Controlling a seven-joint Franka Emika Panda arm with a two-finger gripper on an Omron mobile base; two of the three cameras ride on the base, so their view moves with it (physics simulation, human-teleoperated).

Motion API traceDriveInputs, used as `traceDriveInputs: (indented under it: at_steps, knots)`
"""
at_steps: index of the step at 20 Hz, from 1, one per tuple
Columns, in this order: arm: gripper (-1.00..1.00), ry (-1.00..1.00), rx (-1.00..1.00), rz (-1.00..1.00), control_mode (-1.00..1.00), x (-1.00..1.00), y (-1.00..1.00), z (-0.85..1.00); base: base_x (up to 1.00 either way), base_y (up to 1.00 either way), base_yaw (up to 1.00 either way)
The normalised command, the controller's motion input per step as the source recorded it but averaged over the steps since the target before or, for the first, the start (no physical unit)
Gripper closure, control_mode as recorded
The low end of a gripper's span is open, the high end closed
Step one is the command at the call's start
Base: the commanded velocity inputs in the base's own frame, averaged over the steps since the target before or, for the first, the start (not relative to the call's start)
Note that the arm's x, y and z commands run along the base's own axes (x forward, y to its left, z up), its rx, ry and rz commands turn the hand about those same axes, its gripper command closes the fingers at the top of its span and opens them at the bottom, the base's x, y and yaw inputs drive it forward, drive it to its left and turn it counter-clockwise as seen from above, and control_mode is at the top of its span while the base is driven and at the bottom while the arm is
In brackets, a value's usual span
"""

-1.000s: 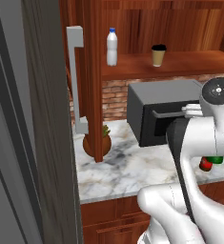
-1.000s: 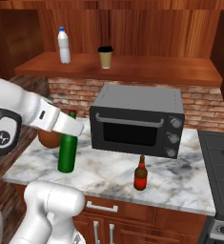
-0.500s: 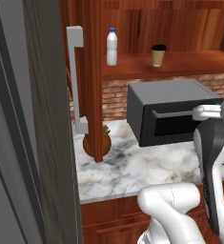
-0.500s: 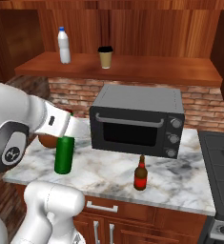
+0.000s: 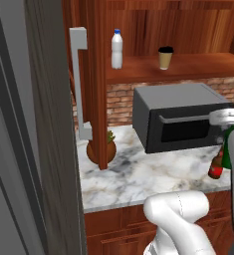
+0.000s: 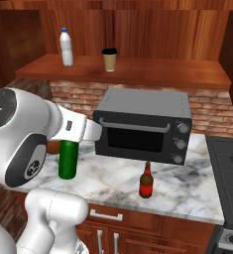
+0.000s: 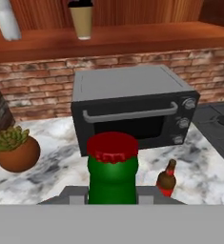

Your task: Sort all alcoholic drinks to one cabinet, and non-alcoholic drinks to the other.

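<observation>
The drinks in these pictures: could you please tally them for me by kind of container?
Glass bottles: 2 (green bottle, brown bottle)
Plastic bottles: 1 (white bottle)
Paper cups: 1 (coffee cup)
Total: 4

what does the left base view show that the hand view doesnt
Left base view alone: a grey cabinet door handle and the blue cap on the white plastic bottle.
Hand view alone: the whole of the green bottle's red cap and all of the toaster oven's knobs.
Both: paper coffee cup, toaster oven, potted plant, brown bottle, marble counter.
</observation>
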Motion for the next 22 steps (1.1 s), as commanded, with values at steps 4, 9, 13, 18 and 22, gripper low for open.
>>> traceDriveInputs:
  at_steps: [4, 9, 13, 18, 22]
  knots:
    - [1.00, 0.00, 0.00, 0.00, -1.00, -0.06, 0.00, 0.01, 0.00, 0.00, 0.00]
    - [1.00, 0.00, 0.00, 0.00, 1.00, 0.00, 0.00, 0.00, -0.87, 0.00, 0.00]
    - [1.00, 0.00, 0.00, 0.00, 1.00, 0.00, 0.00, 0.00, -1.00, -0.01, 0.00]
    - [1.00, 0.00, 0.00, 0.00, 1.00, 0.00, 0.00, 0.00, -1.00, -0.06, 0.00]
    - [1.00, 0.00, 0.00, 0.00, 1.00, 0.00, 0.00, 0.00, -0.88, -0.25, 0.00]
